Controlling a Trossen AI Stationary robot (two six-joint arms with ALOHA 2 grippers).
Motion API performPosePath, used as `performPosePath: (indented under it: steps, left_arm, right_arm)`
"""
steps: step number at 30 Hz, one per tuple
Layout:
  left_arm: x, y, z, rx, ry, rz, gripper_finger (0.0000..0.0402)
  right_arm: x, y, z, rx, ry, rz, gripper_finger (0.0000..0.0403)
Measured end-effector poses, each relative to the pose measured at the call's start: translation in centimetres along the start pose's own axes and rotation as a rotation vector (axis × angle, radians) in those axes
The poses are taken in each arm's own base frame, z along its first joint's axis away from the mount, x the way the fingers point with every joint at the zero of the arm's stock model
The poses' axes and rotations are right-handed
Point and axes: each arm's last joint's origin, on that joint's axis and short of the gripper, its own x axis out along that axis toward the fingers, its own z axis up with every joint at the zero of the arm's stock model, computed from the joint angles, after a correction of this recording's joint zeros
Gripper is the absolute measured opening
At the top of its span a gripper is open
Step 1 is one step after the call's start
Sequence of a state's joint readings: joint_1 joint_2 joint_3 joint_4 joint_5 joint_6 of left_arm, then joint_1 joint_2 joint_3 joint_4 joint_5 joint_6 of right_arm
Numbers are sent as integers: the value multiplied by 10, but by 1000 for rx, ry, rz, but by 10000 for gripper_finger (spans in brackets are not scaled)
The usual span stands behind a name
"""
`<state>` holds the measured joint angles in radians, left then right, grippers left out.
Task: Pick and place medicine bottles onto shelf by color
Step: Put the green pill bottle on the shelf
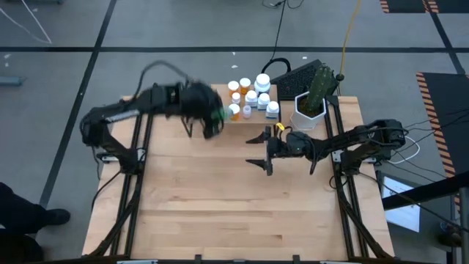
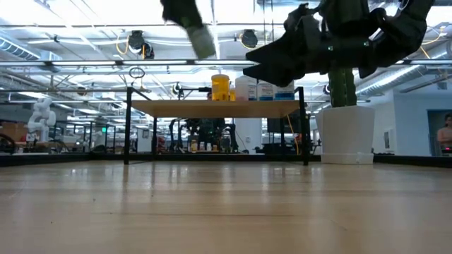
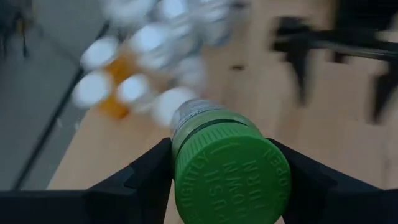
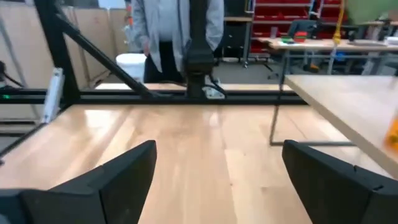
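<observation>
My left gripper (image 1: 212,119) hangs above the near edge of the shelf's left end and is shut on a green-capped medicine bottle (image 3: 230,177). Several white-capped bottles, white and orange (image 1: 253,94), stand on the shelf; in the left wrist view they show blurred beyond the held bottle. My right gripper (image 1: 255,150) stands open on the near side of the shelf, above the table, pointing level toward the table's left, with nothing between its fingers (image 4: 124,177). My left gripper pinches the bottle between its two fingers (image 3: 146,177), which sit on opposite sides at the green cap (image 3: 181,167). The bottle lies along the fingers, cap toward the wrist and body pointing away and down. It is lifted clear of the table.
A white hexagonal pot with a cactus (image 1: 309,108) stands at the shelf's right, and a black keyboard (image 1: 293,75) lies behind it. The near half of the wooden table (image 1: 220,213) is bare. A person stands beyond the table's left edge (image 4: 177,31).
</observation>
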<state>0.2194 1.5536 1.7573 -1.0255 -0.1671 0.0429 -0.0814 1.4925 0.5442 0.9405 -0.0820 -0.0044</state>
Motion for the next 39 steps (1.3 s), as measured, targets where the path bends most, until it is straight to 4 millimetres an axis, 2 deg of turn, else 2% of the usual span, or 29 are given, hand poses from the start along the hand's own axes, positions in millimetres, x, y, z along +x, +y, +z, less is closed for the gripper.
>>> performPosePath:
  steps: [5, 9, 14, 19, 28, 31, 39]
  left_arm:
    - [26, 73, -11, -153, 76, -4, 229]
    - [55, 122, -25, -260, 126, -18, 236]
    - [89, 157, -43, -352, 198, -52, 237]
    - [99, 165, -46, -369, 190, -96, 238]
    - [94, 161, -42, -332, 172, -98, 242]
    - [94, 161, -39, -322, 156, -93, 261]
    - [94, 161, -37, -317, 140, -90, 346]
  right_arm:
    - [0, -1, 0, 1, 4, -5, 345]
    - [3, -1, 0, 3, 33, -4, 345]
    - [5, -1, 1, 5, 62, -4, 345]
    - [5, -1, 0, 4, 70, -5, 345]
    - [5, -7, 0, 6, 72, -23, 345]
    - [5, -7, 0, 8, 72, -22, 345]
    - [5, -7, 0, 9, 72, -22, 345]
